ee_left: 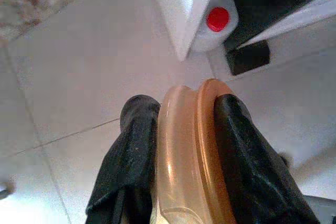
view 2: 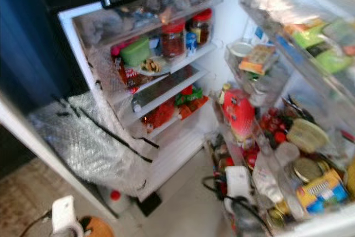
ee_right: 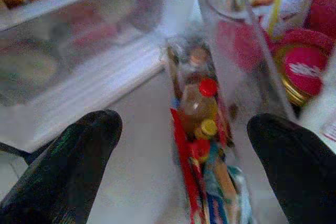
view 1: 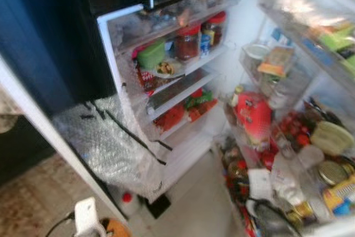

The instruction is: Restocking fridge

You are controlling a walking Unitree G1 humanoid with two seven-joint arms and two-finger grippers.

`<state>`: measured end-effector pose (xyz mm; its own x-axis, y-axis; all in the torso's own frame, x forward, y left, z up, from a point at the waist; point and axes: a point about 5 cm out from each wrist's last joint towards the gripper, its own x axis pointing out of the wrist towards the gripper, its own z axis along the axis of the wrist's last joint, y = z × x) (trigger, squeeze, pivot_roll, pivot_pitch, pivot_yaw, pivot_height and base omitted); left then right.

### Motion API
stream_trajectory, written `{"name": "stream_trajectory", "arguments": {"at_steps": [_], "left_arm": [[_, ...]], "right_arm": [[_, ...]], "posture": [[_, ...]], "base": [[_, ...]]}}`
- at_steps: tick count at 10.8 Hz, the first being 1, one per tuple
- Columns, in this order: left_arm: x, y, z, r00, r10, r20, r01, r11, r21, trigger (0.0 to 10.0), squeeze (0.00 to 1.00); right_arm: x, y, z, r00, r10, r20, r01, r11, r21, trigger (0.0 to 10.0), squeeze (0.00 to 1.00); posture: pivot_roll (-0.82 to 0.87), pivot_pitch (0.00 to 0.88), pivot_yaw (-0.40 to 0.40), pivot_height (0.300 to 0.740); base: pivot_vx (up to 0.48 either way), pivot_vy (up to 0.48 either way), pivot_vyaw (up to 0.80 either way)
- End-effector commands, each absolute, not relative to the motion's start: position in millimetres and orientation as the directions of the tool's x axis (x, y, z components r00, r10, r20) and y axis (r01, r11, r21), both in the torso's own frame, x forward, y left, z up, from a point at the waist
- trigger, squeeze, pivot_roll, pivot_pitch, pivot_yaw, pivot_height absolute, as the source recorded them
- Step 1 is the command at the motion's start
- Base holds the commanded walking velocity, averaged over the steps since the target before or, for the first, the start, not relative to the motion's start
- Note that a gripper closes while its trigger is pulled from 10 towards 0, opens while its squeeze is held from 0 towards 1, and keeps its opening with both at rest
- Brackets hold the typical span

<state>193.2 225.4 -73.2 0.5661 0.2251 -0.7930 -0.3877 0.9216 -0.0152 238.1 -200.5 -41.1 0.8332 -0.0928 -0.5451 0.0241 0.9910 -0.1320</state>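
Note:
The fridge [view 1: 183, 137] stands open before me, its shelves holding red-lidded jars [view 1: 187, 40], a green tub [view 1: 151, 54] and red packets. My left gripper [ee_left: 181, 108] is low over the tiled floor, shut on an amber, translucent round container [ee_left: 189, 156] held edge-on between its black fingers [ee_left: 134, 145]. That container also peeks in at the bottom left [view 1: 113, 228]. My right gripper [ee_right: 181, 121] is open, pointing at the lowest door shelf, where small bottles [ee_right: 202, 103] with red and yellow caps stand.
The door racks [view 1: 288, 137] on the right are crowded with a red bag [view 1: 252, 115], tomatoes, tins and tubs. Bubble wrap hangs over the fridge's outer side at the lower left. A white jug with a red cap [ee_left: 218, 19] sits on the floor by the fridge base.

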Motion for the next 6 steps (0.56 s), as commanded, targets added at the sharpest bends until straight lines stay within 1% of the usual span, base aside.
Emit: {"name": "stream_trajectory", "arguments": {"at_steps": [1,2,4,6], "left_arm": [[185.0,222.6,-78.3,0.535,0.213,-0.817,-0.372,0.928,-0.002,10.0,0.00],[184.3,222.1,-78.7,0.535,0.211,-0.818,-0.369,0.929,-0.001,10.0,0.00],[183.2,221.8,-79.3,0.533,0.211,-0.819,-0.364,0.931,0.003,10.0,0.00],[182.7,221.6,-79.6,0.532,0.210,-0.820,-0.359,0.933,0.006,10.0,0.00]], "right_arm": [[234.7,-206.7,-40.7,0.841,-0.114,-0.528,0.051,0.990,-0.133,10.0,0.00],[236.2,-207.0,-37.0,0.864,-0.116,-0.491,0.055,0.989,-0.137,10.0,0.00],[246.2,-211.1,-19.4,0.926,-0.131,-0.353,0.073,0.982,-0.173,10.0,0.00],[258.9,-207.3,3.6,0.975,-0.100,-0.198,0.070,0.986,-0.152,10.0,0.00]], "posture": [[-0.15,0.044,0.022,0.740],[-0.15,0.038,0.023,0.740],[-0.15,0.036,0.023,0.740],[-0.16,0.043,0.022,0.740]], "base": [[0.000,0.000,0.00],[0.000,0.000,0.00],[0.000,0.000,0.00],[0.000,0.000,0.00]]}}
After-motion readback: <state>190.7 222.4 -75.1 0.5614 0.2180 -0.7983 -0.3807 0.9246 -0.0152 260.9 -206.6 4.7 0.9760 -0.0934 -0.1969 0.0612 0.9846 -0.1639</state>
